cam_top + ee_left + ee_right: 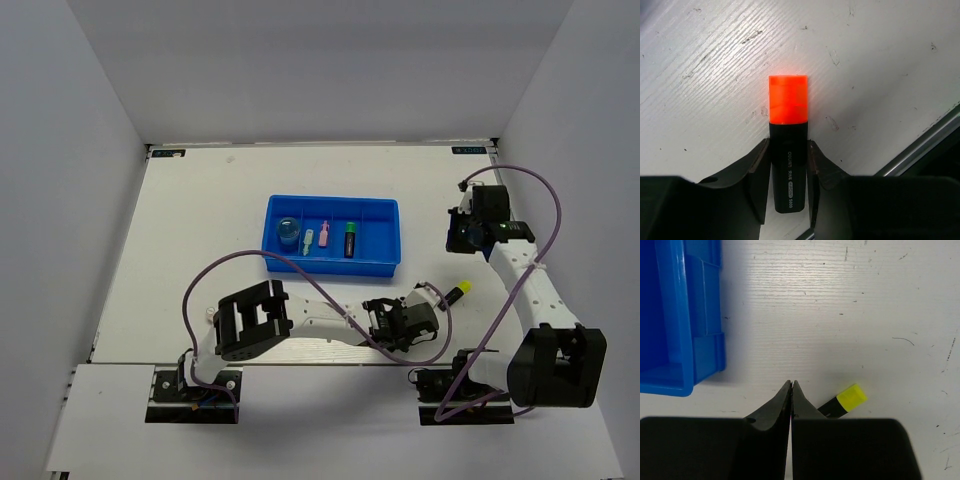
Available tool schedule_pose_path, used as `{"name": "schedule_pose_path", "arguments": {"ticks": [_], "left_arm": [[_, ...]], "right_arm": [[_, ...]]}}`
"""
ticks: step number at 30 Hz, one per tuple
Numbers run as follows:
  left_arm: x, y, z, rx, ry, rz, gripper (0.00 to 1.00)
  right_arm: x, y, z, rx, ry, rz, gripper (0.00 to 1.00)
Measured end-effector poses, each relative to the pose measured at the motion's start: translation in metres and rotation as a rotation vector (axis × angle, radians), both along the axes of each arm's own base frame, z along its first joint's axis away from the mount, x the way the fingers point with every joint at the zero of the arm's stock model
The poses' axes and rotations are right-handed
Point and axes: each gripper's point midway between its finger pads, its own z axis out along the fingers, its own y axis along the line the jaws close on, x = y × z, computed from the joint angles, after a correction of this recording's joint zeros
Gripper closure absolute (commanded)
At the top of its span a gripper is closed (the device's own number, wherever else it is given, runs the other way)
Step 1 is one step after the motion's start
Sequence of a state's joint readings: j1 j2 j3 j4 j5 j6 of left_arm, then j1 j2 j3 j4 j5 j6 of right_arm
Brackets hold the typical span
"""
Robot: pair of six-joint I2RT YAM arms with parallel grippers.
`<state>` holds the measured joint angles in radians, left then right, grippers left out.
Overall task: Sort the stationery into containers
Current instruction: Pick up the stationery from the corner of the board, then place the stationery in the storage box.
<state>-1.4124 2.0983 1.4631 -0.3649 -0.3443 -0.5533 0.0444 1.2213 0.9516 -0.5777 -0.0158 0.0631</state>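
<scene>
Pinched by its black barrel in left gripper (789, 150): orange highlighter (788, 112), long axis along the fingers, cap pointing out past the tips, near table (880, 60) edge. Right gripper (791, 385) pressed together, empty; just beside it, yellow highlighter (845, 401) flat on table.

top external view: high, behind the arm bases (195, 385), looking down over the whole tabletop (200, 220). left wrist view: close, aimed down at the orange-capped highlighter (788, 145). right wrist view: close, aimed down; shares the blue tray (671, 315) corner and yellow-capped highlighter (850, 397) with the top view.
</scene>
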Motion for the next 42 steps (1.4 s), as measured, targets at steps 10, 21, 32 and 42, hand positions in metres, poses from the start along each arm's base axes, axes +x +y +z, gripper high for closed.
{"name": "schedule_pose_path", "arguments": {"ticks": [10, 21, 32, 42], "left_arm": [[0.006, 0.032, 0.005, 0.108, -0.036, 0.004, 0.93], [0.102, 0.083, 0.148, -0.009, -0.219, 0.176, 0.94], [0.258, 0.134, 0.167, -0.038, -0.202, 0.501, 0.89], [0.273, 0.132, 0.081, 0.052, -0.023, 0.516, 0.48]], "right_arm": [[-0.002, 0.002, 0.003, 0.060, -0.001, 0.004, 0.43], [-0.007, 0.000, 0.004, 0.102, -0.007, 0.003, 0.42], [-0.018, 0.011, 0.002, 0.144, 0.009, 0.097, 0.40], [-0.026, 0.012, 0.001, 0.154, 0.011, 0.138, 0.10]]}}
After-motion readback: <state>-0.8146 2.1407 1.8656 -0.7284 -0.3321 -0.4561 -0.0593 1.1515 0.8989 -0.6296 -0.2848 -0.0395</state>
